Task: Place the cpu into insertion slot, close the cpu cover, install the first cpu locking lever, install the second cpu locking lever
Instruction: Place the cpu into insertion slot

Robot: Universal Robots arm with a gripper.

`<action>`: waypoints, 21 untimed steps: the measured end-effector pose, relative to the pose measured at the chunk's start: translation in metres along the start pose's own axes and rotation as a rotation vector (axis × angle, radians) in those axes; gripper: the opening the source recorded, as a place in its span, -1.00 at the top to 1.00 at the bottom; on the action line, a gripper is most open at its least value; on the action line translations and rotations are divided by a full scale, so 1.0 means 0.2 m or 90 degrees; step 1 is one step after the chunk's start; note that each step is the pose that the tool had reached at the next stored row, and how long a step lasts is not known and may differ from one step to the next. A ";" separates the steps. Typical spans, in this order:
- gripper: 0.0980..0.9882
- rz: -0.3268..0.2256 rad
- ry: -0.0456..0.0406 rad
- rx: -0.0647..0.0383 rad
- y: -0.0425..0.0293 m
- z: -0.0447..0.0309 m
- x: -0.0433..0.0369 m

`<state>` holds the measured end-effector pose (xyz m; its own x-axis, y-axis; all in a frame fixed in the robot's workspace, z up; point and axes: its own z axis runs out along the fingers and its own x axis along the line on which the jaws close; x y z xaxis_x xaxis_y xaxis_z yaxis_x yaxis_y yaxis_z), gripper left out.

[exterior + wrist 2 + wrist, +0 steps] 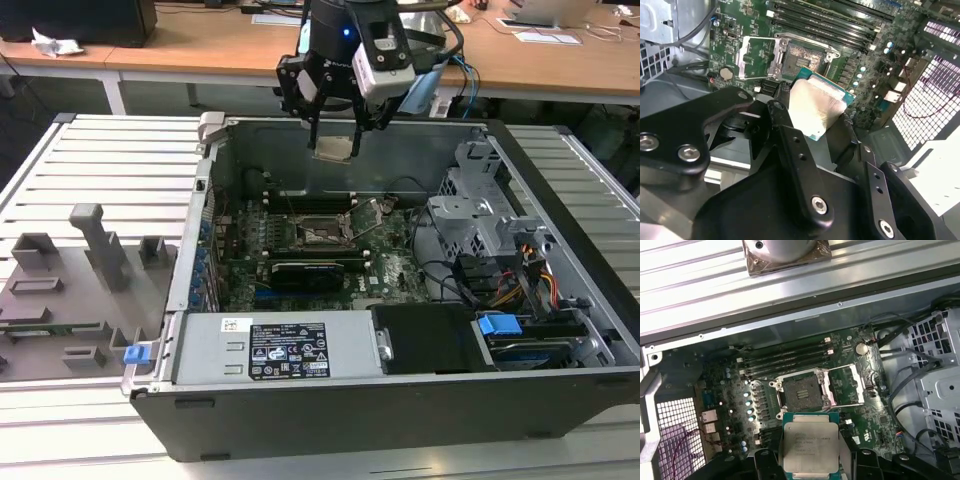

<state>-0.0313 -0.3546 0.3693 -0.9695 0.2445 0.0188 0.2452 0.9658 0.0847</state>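
The small flat square cpu with a dull silvery-tan metal top (811, 447) was clamped in the black pincer (335, 140), which pointed downward above the open grey computer case's (420, 165) far wall, farther back than the uncovered socket (802, 392).

1. A ribbed grey metal table (110, 150) carries everything in the exterior view.
2. An open computer case (400, 410) lies on the table, its interior facing up.
3. A grey fixture plate (50, 300) with upright holders lies just beside the case, at the exterior view's left.
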 end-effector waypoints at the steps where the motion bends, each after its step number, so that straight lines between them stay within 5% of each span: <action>1: 0.01 0.005 -0.0004 0.000 0.000 0.000 0.000; 21: 0.01 0.060 -0.0050 -0.001 -0.001 0.012 0.000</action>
<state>-0.0313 -0.3546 0.3668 -0.9423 0.3344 0.0188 0.3347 0.9385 0.0846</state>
